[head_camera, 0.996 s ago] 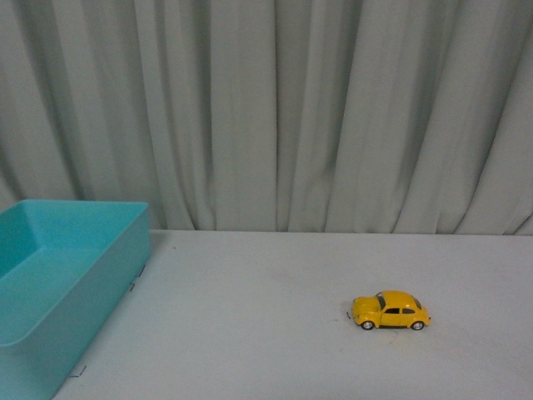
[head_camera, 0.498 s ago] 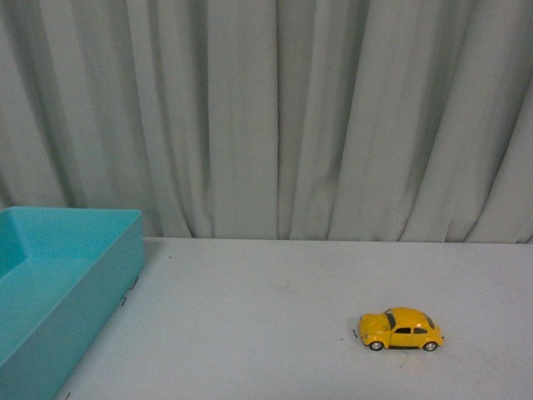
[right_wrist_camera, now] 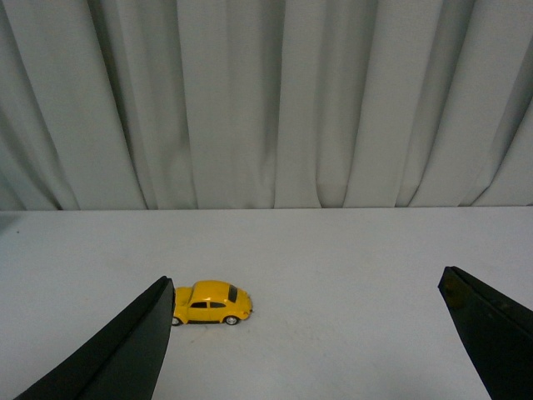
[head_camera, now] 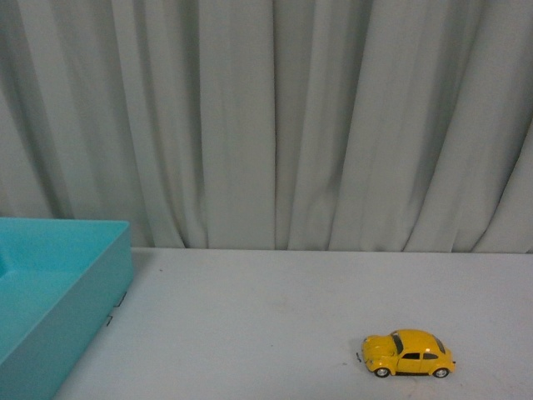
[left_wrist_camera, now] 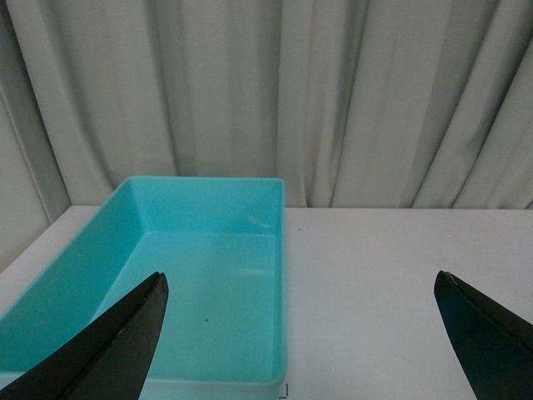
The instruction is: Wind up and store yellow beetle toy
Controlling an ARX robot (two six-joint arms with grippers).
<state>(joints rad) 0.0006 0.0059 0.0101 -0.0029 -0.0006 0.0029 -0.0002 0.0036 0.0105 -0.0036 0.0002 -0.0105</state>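
The yellow beetle toy (head_camera: 408,354) stands on its wheels on the white table, low and to the right in the front view, side-on with its nose to the left. The right wrist view shows the same toy (right_wrist_camera: 212,302) just beyond one black fingertip (right_wrist_camera: 154,321) of my right gripper (right_wrist_camera: 304,287), which is open and empty, well short of the car. My left gripper (left_wrist_camera: 300,283) is open too, with nothing between its fingers, hovering over the corner of the bin. Neither arm shows in the front view.
A turquoise open bin (head_camera: 58,292) sits at the table's left edge; its inside (left_wrist_camera: 208,283) holds nothing. A grey pleated curtain (head_camera: 275,125) closes off the far side of the table (head_camera: 250,325).
In the front view everything has slid down and outward: the bin has moved left and lower, the toy lower and to the right. The view itself is shifting; the toy stays put on the table.
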